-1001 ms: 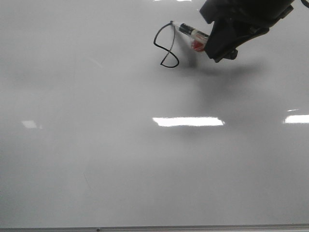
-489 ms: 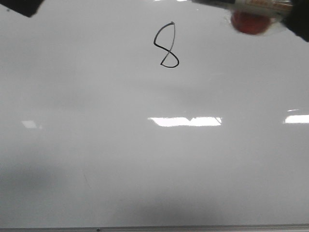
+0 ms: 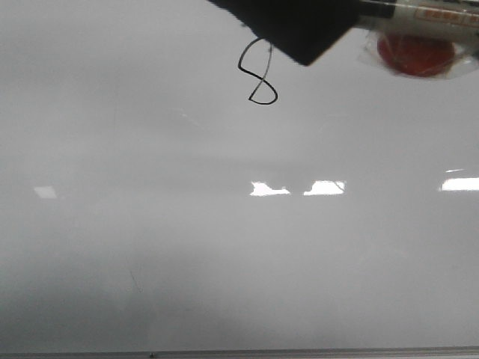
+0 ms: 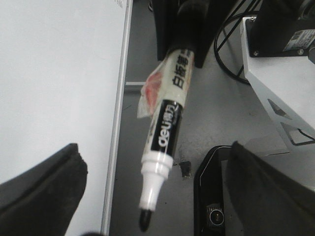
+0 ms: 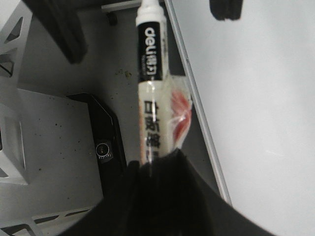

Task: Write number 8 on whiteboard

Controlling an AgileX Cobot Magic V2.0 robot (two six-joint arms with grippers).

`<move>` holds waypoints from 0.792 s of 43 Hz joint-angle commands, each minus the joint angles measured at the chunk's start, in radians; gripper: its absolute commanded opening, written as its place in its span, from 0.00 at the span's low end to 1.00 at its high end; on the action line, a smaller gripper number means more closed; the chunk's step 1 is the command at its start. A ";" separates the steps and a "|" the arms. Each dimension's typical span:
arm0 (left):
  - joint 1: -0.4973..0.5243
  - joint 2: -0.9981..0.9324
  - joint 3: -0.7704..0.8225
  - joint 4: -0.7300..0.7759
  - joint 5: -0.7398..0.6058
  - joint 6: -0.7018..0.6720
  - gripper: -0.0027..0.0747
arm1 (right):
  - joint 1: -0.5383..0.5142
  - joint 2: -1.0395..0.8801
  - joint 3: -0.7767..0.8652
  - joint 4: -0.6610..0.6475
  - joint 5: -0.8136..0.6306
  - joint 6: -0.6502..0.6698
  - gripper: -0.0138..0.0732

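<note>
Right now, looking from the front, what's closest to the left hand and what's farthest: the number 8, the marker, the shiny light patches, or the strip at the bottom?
1. number 8 and marker: both right against the left hand at the top, too close to call.
2. light patches: middle of the whiteboard.
3. frame strip: bottom edge, farthest.

Bare whiteboard (image 3: 224, 247) below number 8 (image 3: 258, 73)

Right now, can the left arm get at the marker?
Probably yes. The left end effector is open, and the uncapped tip of the marker points into the gap between its fingers, with nothing between. The right end effector is shut on the marker's far end.
</note>
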 commanded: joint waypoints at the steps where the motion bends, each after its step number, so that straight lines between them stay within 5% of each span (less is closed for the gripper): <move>1: -0.012 -0.001 -0.059 -0.064 -0.033 0.002 0.77 | 0.000 -0.009 -0.015 0.042 -0.019 -0.017 0.09; 7: -0.012 0.010 -0.063 -0.105 -0.037 0.032 0.73 | 0.000 -0.009 -0.009 0.042 -0.021 -0.017 0.09; 29: -0.012 0.033 -0.063 -0.107 0.002 0.032 0.26 | 0.000 -0.009 -0.009 0.054 -0.030 -0.017 0.10; 34: -0.012 0.033 -0.063 -0.110 0.002 0.032 0.20 | 0.000 -0.009 -0.009 0.060 -0.030 -0.017 0.26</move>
